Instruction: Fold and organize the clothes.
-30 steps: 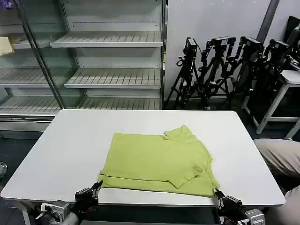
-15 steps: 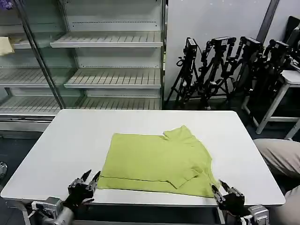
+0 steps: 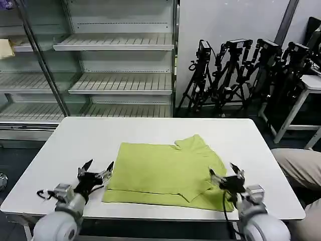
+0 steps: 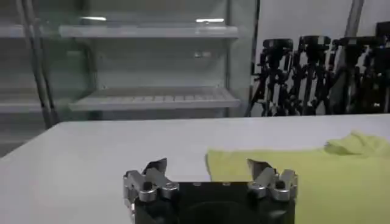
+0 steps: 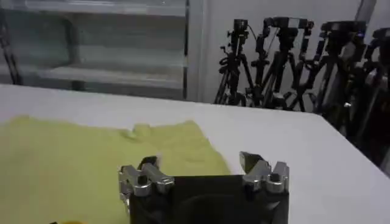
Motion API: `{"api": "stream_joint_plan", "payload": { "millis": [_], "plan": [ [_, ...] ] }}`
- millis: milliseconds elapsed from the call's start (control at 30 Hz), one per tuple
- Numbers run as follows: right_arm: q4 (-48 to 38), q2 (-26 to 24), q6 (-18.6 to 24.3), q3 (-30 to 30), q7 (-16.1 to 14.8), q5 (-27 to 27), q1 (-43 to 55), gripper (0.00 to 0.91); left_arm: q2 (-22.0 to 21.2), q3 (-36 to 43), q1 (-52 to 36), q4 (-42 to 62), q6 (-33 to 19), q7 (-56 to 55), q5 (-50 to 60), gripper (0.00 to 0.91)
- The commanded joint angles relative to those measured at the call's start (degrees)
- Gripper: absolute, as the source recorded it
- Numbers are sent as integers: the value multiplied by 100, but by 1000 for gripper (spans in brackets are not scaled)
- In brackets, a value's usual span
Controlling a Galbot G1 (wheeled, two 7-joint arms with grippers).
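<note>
On the tabletop [image 3: 70, 140] in the head view, the T-shirt [image 3: 165, 173] lay part-folded near the front edge, one sleeve doubled over its right side and the other sticking out at the far right corner. The left gripper [image 3: 95, 175] hovered just off the shirt's left edge, fingers spread and empty; the right gripper [image 3: 224, 178] hung over the right edge near the folded sleeve, fingers likewise apart and holding nothing. A pinch taken there could catch only the top layer, so the fold beneath might drag open. From the left wrist view, the left gripper [image 4: 210, 176] sat wide open with the T-shirt [image 4: 304, 176] corner lying beyond and between its fingers; coming down short, it might close on bare tabletop or merely push the hem into a wrinkle. From the right wrist view, the right gripper [image 5: 204, 173] was open above the T-shirt [image 5: 79, 158]; uneven lifts by the two arms would probably skew the next fold.
</note>
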Motion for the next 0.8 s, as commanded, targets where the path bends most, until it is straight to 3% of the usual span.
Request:
{"api": "stream_joint_plan", "payload": {
  "millis": [33,167,333,433,533,800],
  "plan": [
    [-1493,184,-7,-747,282,-11,1787,907,68,447,-1487,1167,172,372,-13,907],
    [-2242,329,-9,-891,418,96,2335,907,94,754,-2073,1826,303,376,17,907],
    [-2796,498,-16,-906,649,656,2719,907,81,965,-2506,2468,570,442,-7,907],
    [-3304,706,-10,-907,644,428,2987,907,36,1205,-2833,2734,721,428,-8,907],
    [-3791,889,2,-926,462,-281,3187,907,-13,1415,-3024,3086,723,457,23,907],
    [-4120,1025,-1,-867,490,-224,3328,907,-102,1481,-3264,3430,725,609,33,907]
  ]
}}
